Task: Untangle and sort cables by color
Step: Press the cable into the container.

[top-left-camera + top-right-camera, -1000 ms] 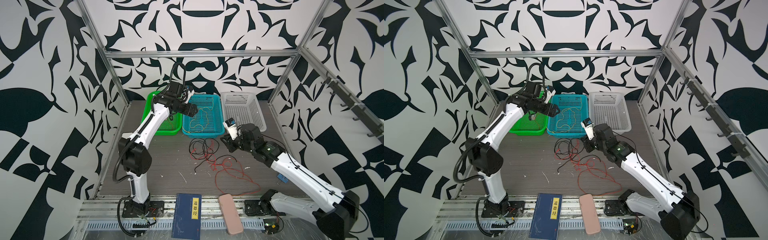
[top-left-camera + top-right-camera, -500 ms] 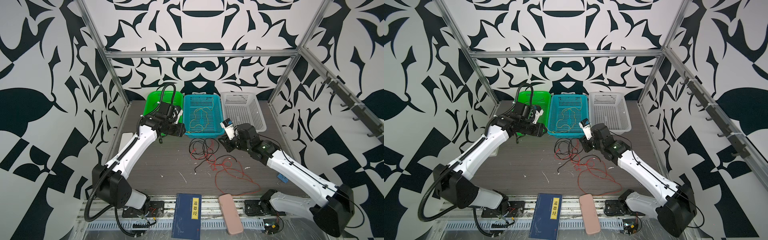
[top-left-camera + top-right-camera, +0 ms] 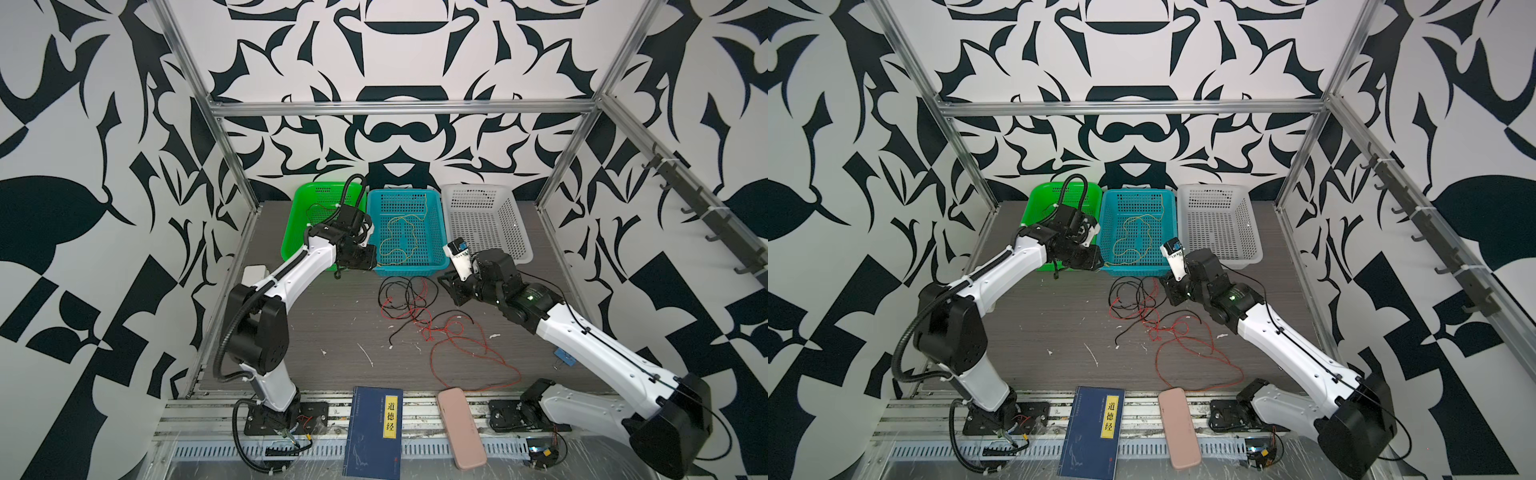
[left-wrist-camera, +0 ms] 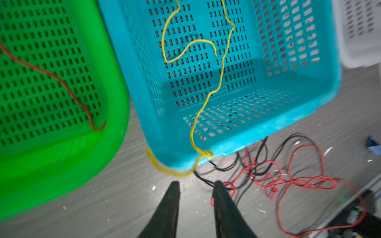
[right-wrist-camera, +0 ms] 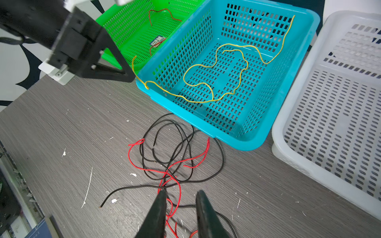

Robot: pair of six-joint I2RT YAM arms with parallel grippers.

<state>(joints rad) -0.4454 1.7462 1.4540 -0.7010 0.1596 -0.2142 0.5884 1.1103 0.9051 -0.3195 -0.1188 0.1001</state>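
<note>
Two grippers, both narrowly parted, gripping nothing: left gripper (image 4: 196, 183) hovering at basket (image 4: 268, 125) corner, right gripper (image 5: 181, 192) hanging over red-black tangle (image 5: 165, 164) on table (image 5: 61, 123). Yellow cable (image 4: 222, 68) lying in basket, tail drooping over rim; left jaws risking snagging tail, dragging cable out

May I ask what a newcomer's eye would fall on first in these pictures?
First the black-and-white patterned walls. Then the tangle of red and black cables on the table, in front of the blue basket, which stands between a green basket and a white basket at the back. A yellow cable curls inside the blue one.
</note>
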